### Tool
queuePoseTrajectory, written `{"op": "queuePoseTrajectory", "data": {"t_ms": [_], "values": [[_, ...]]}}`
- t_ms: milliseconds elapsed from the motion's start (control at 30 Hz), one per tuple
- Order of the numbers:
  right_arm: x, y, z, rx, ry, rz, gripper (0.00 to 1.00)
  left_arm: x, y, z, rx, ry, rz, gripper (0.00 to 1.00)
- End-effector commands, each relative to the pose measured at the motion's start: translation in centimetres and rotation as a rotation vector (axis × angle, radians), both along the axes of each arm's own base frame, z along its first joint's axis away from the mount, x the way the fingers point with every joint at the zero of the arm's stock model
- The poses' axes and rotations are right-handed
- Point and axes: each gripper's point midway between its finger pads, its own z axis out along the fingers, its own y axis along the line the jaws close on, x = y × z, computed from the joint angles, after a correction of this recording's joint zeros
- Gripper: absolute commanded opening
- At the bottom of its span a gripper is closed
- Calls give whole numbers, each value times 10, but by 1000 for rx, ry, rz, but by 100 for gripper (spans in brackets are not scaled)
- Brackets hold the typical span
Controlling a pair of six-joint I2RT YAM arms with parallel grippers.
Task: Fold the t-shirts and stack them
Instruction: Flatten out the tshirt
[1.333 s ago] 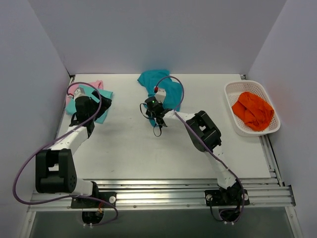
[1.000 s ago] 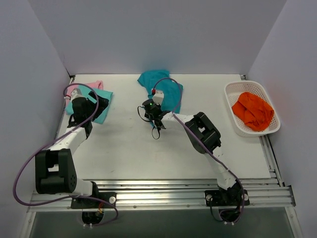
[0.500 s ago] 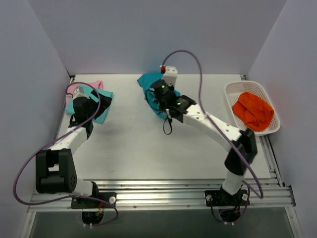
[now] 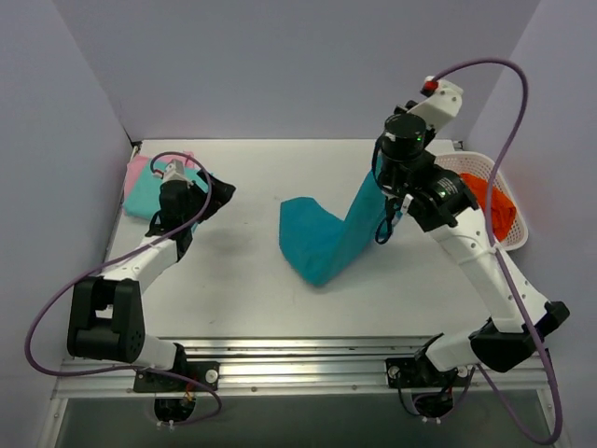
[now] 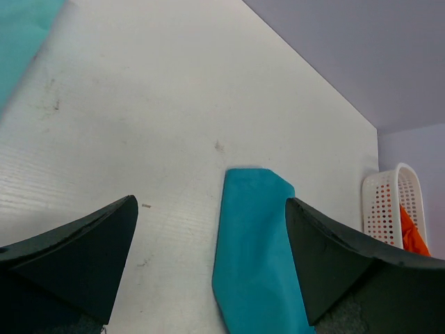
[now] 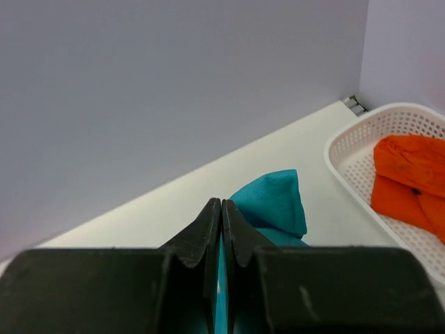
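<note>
Right, status. The right gripper (image 4: 381,179) is clenched on one end of the deep teal shirt (image 4: 322,238), up in the upper right of the top view. In the right wrist view the jaws meet with only a sliver of teal cloth between them (image 6: 221,205), so it's a thin edge pinch, not a bunched grab.

The shirt hangs from that pinch as a long narrow band. It runs down and left, and its lower end lies bent over on the table (image 4: 242,280) at frame centre. My read is that it's held high so gravity pulls the band straight and the trailing end drags flat, ready to be laid out for a fold.

The left gripper (image 4: 216,196) has its jaws spread wide with nothing between them. It sits mid-left, aimed at the teal shirt; the left wrist view shows the shirt's table end (image 5: 254,257) just past the fingers (image 5: 83,250). It's probably staged to pin or take the free end.

The aqua-mint shirt (image 4: 145,196) lies over the pink shirt (image 4: 138,168) in the upper left, pink showing at the far edge. That looks like the stack, with teal due to go on top.

The white basket (image 4: 438,163) at far right holds an orange cloth (image 4: 494,201), apart from the work.

Risk: a pinch this thin could slip if the band snags.
</note>
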Motion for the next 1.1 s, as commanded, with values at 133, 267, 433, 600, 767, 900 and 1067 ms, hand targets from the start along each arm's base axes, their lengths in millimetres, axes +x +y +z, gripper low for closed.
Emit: {"op": "queuePoseTrajectory", "data": {"t_ms": [133, 267, 433, 600, 767, 900, 1067], "values": [[26, 40, -101, -85, 208, 100, 0, 12, -65, 18, 13, -66, -139, 98], [44, 89, -106, -97, 226, 273, 0, 12, -80, 22, 29, -87, -160, 98], [6, 155, 10, -195, 18, 442, 0, 16, -76, 23, 47, -88, -147, 98], [-113, 135, 113, -68, -196, 445, 0, 18, -60, 37, 62, -112, -113, 98], [-150, 8, 71, 6, -110, 78, 0, 16, -34, 48, 82, -129, -71, 97], [-160, -45, 23, -2, 5, -134, 0, 13, -14, 52, 94, -130, -38, 97], [-146, -54, -10, -87, 3, -314, 0, 5, -8, 47, 102, -109, -22, 97]]}}
